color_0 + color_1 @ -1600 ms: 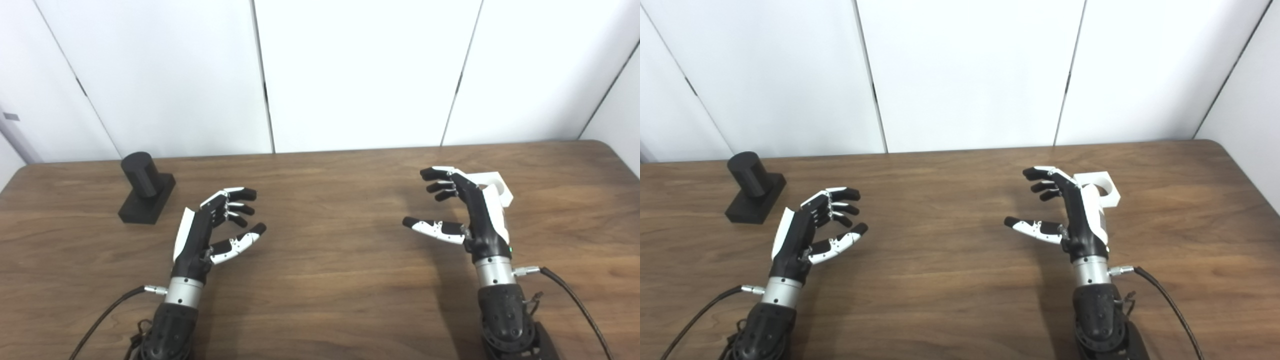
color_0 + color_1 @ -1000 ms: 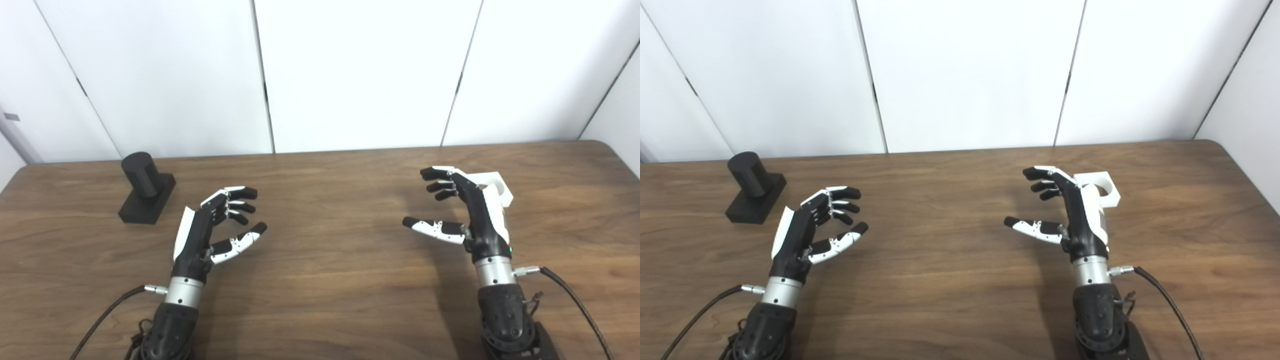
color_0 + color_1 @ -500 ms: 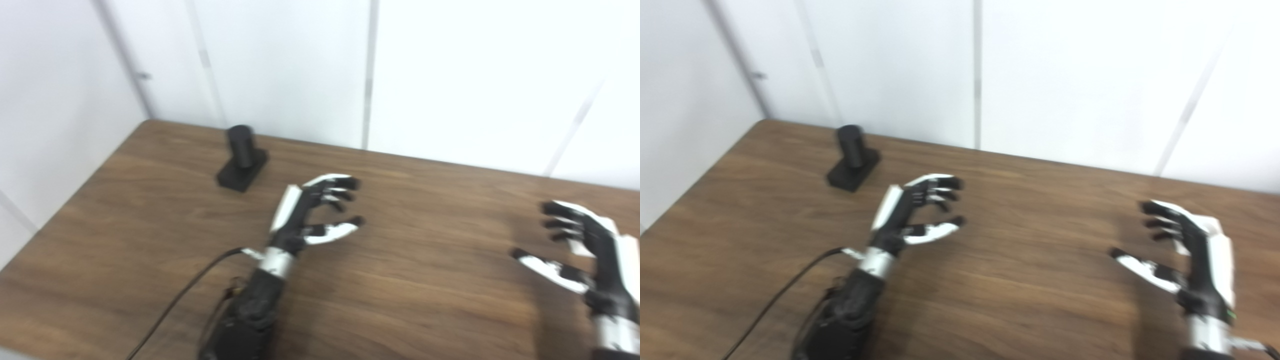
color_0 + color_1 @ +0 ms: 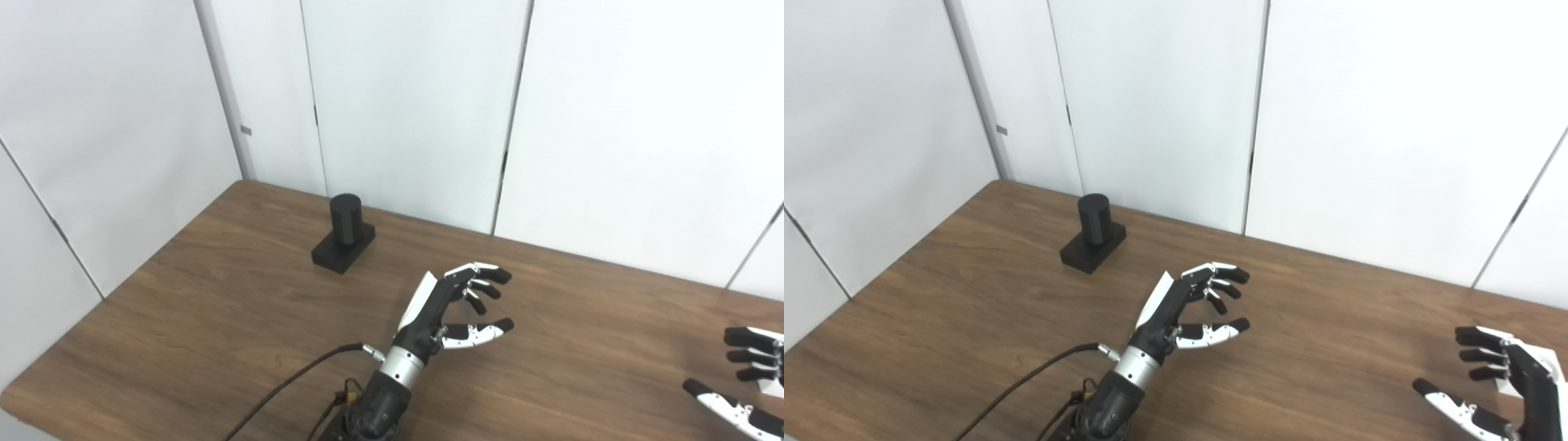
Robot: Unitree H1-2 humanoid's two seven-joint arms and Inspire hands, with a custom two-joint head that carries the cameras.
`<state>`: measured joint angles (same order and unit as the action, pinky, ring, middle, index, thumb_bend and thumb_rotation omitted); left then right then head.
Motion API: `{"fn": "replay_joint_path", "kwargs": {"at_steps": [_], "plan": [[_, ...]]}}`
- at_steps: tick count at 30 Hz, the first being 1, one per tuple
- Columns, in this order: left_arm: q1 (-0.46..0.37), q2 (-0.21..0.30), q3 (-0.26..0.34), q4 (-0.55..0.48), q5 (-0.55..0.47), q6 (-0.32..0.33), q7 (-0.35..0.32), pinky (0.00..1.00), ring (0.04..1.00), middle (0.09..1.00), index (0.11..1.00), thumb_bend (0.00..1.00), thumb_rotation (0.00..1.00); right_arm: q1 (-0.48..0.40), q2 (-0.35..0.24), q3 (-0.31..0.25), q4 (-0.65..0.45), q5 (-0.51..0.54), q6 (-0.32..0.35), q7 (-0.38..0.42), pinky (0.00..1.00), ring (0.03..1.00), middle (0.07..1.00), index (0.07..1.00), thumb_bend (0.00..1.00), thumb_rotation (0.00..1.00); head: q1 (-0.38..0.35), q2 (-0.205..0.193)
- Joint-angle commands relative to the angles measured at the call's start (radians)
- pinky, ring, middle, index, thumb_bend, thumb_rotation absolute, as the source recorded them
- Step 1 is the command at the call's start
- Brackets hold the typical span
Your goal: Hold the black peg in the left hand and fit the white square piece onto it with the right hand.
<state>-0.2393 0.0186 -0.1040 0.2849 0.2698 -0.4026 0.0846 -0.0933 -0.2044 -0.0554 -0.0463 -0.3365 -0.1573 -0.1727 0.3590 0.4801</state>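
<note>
The black peg [image 4: 344, 231], a short cylinder on a square black base, stands upright on the wooden table [image 4: 214, 294] near its far left corner. My left hand [image 4: 450, 315] hovers open over the middle of the table, well to the right of the peg and nearer to me, holding nothing. At the lower right edge of the picture my right hand [image 4: 1500, 386] is open with its fingers spread. The white square piece [image 4: 1549, 361] is mostly hidden behind that hand; only a white sliver shows.
White wall panels [image 4: 398, 110] close the table in at the back and on the left. A black cable [image 4: 275, 392] runs from my left wrist down to the front edge.
The whole picture has swung left, so the camera has turned: the peg now sits near the centre and my right hand at the right edge. Both hands have shifted a little.
</note>
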Motion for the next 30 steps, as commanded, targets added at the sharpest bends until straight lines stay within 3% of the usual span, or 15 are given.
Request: {"fn": "replay_joint_path", "kwargs": {"at_steps": [1, 9, 14, 20, 25, 30], "plan": [[0.000, 0.000, -0.008, 0.035, 0.017, -0.043, 0.020, 0.47, 0.636, 0.716, 0.679, 0.60, 0.00, -0.020, 0.000, -0.004, -0.048, 0.001, -0.001, 0.002, 0.47, 0.591, 0.642, 0.618, 0.63, 0.00, 0.001, 0.001], [0.003, 0.000, -0.012, 0.021, 0.021, -0.021, 0.028, 0.47, 0.637, 0.717, 0.685, 0.61, 0.00, -0.018, 0.003, -0.006, -0.068, 0.000, 0.003, 0.015, 0.46, 0.588, 0.637, 0.607, 0.64, 0.00, -0.002, 0.006], [-0.004, 0.005, -0.002, -0.018, 0.088, -0.007, 0.078, 0.45, 0.630, 0.713, 0.686, 0.65, 0.09, -0.017, 0.008, -0.005, -0.096, -0.005, 0.038, 0.028, 0.46, 0.586, 0.637, 0.608, 0.64, 0.00, -0.001, 0.006], [-0.023, 0.036, 0.000, -0.072, 0.154, -0.002, 0.092, 0.53, 0.675, 0.730, 0.688, 0.68, 0.09, -0.017, 0.009, -0.006, -0.109, -0.005, 0.043, 0.038, 0.46, 0.577, 0.627, 0.602, 0.64, 0.00, 0.000, 0.007], [-0.050, 0.087, 0.012, -0.125, 0.164, 0.044, 0.061, 0.52, 0.668, 0.728, 0.680, 0.71, 0.16, -0.017, 0.006, -0.012, -0.113, 0.006, 0.041, 0.045, 0.46, 0.583, 0.633, 0.603, 0.64, 0.00, 0.005, 0.008], [-0.081, 0.139, 0.044, -0.206, 0.184, 0.141, 0.040, 0.52, 0.682, 0.737, 0.693, 0.71, 0.19, -0.019, 0.005, -0.015, -0.116, 0.005, 0.051, 0.052, 0.48, 0.587, 0.635, 0.609, 0.63, 0.00, 0.010, 0.004]]}}
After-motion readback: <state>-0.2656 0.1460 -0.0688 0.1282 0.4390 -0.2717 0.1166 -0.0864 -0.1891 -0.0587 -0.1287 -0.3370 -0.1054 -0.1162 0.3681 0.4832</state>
